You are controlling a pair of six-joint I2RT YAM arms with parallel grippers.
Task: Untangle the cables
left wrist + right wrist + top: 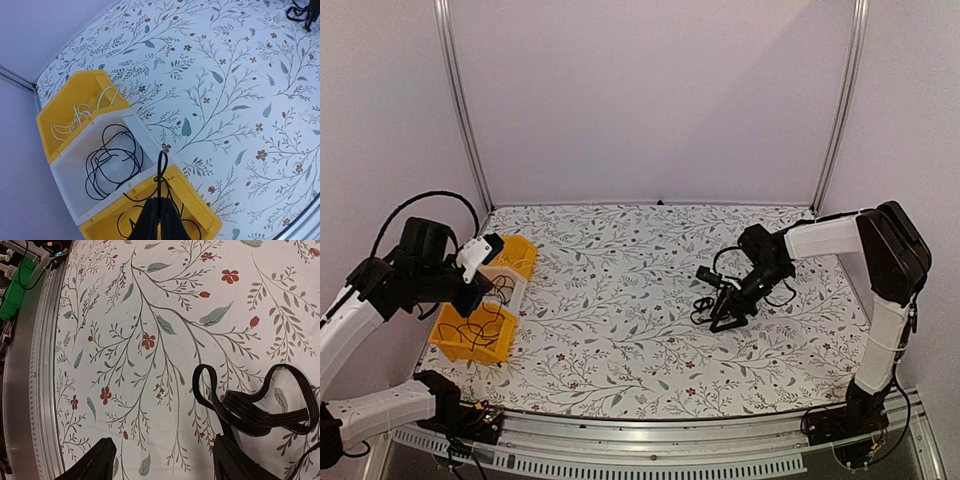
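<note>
My left gripper (160,201) is shut on a thin black cable (162,162) whose loop sticks up past the fingertips. It hangs over the near yellow bin (207,202), where more of that cable lies coiled. In the top view this gripper (480,292) is above the bins at the table's left edge. My right gripper (162,457) stands open just above the cloth. A bundle of black cables (265,412) lies beside its right finger (227,460), outside the jaws. From above, the bundle (704,301) sits right of centre by the right gripper (725,312).
Three bins stand in a row at the left: a far yellow bin (75,92) with white cables, a white bin (65,175) holding a coiled black cable (112,160), and the near yellow one. The table's metal front rail (42,390) runs well away from the right gripper.
</note>
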